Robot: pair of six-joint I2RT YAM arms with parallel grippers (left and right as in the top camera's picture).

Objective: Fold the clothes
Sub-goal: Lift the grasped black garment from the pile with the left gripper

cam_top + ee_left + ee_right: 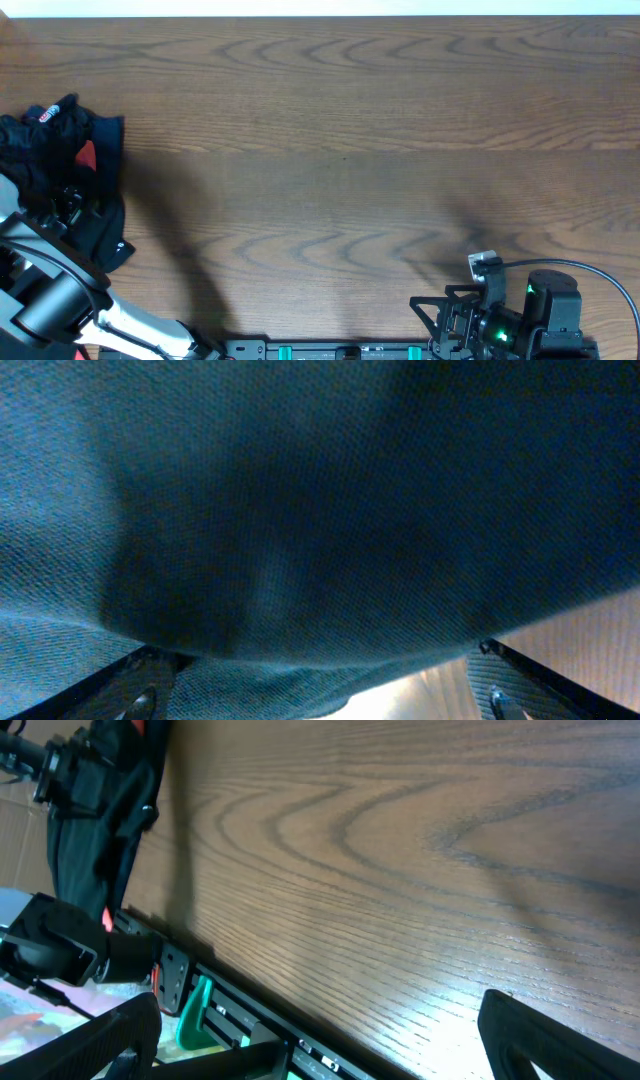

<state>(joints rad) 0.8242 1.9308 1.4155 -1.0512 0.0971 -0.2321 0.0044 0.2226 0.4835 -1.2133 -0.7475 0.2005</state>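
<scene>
The clothes [100, 140] lie in a crumpled black pile at the table's far left edge, with a red patch [87, 155] and a small logo print showing. My left gripper [68, 205] is down in the pile. In the left wrist view dark knit fabric [300, 510] fills the frame, and the left gripper's [320, 705] fingers stand wide apart with cloth between them. My right gripper [432, 318] rests at the front right edge; in its wrist view the jaws [320, 1050] are open and empty. The pile also shows in the right wrist view [100, 810].
The wooden table [350, 150] stretches to the right of the pile. A black rail with green parts [320, 351] runs along the front edge. My left arm [50, 290] crosses the front left corner.
</scene>
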